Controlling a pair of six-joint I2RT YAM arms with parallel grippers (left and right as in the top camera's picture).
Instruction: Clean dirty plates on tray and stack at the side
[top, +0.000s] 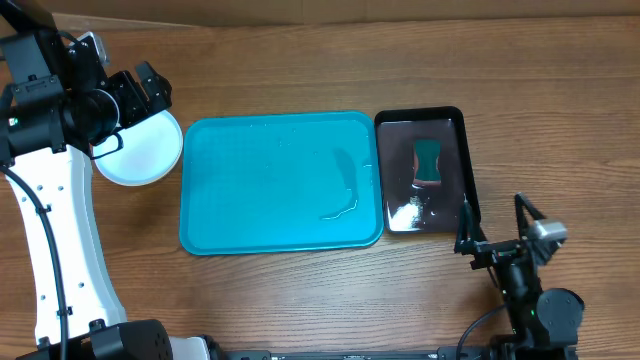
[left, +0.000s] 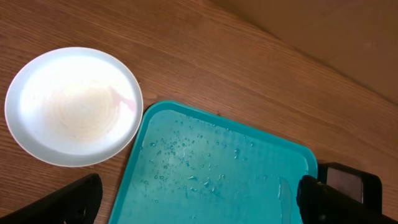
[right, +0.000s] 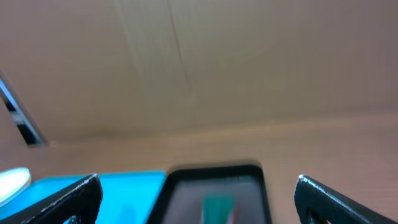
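Wood table (top: 300, 310): white plate (top: 145, 155) just beside tray (top: 260, 190) left edge.

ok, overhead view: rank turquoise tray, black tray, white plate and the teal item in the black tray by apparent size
1. turquoise tray
2. black tray
3. white plate, its edge hidden by the left arm, yet clearly smaller
4. teal item

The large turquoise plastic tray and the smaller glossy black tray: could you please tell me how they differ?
The turquoise plastic tray is far larger than the glossy black tray. The turquoise tray carries only water droplets; the black tray holds a small teal item. Both are rounded-cornered rectangles lying flat, side by side.
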